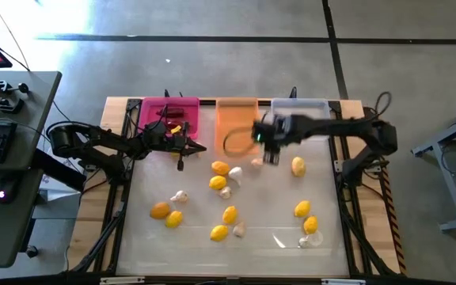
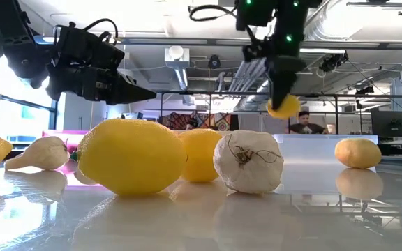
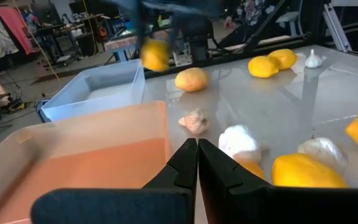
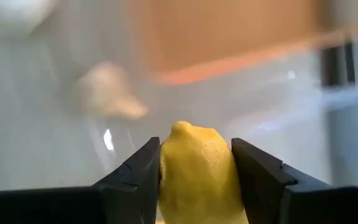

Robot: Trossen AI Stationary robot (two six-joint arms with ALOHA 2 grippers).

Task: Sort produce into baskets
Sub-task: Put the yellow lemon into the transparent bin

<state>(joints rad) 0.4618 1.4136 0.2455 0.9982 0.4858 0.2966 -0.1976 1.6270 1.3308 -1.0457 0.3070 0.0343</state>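
Three baskets stand in a row at the table's far edge: pink, orange and clear. My right gripper hangs over the table just in front of the orange and clear baskets, shut on a yellow lemon. My left gripper is shut and holds nothing, level above the table near the pink basket's near right corner. Several lemons and garlic bulbs lie loose on the tabletop. My right gripper pinches the lemon by two opposite sides between its two fingers. The lemon's pointed end sticks out past the fingertips. The fingers come from above, slanting steeply down. The lemon hangs below them, clear of the table.
More lemons lie at the near left, near middle and near right; a potato sits just right of my right gripper. A garlic bulb lies near the front right. The table's side rails border the work area.
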